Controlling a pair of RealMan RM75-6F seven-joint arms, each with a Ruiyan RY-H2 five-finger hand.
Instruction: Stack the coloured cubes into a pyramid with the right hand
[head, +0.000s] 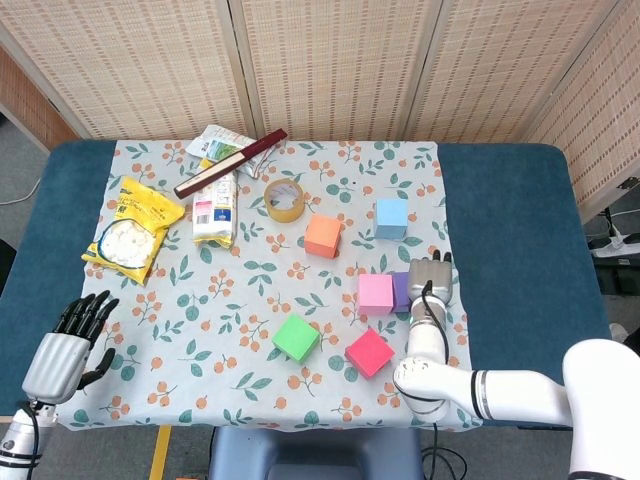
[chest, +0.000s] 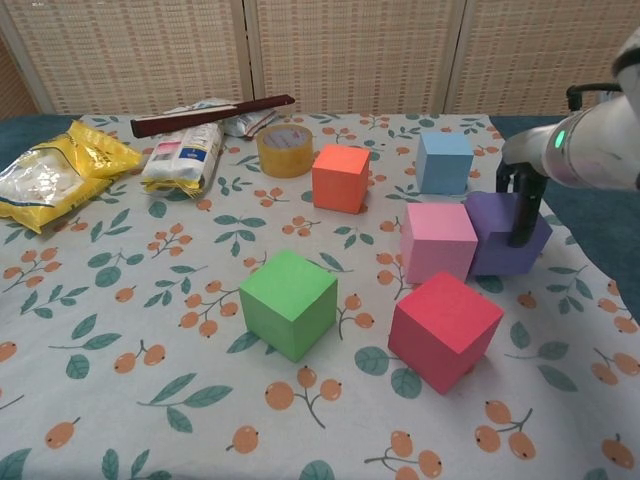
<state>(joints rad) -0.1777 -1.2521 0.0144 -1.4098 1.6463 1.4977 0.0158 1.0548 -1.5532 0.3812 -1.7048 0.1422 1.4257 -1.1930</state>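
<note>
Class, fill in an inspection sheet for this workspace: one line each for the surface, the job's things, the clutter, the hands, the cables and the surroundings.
Surface: table with a blue top, under a floral cloth.
Job's things: six cubes, none stacked. Purple cube is pressed against the pink cube; blue cube, orange cube, green cube and red cube stand apart.
Clutter: tape roll, yellow snack bag, white packet, dark flat stick lying on it.
Hands: right hand grips the purple cube; left hand open at the table's near corner, holding nothing.
Cables: thin black cable along the right hand's back.
Surroundings: woven folding screen behind the table.
</note>
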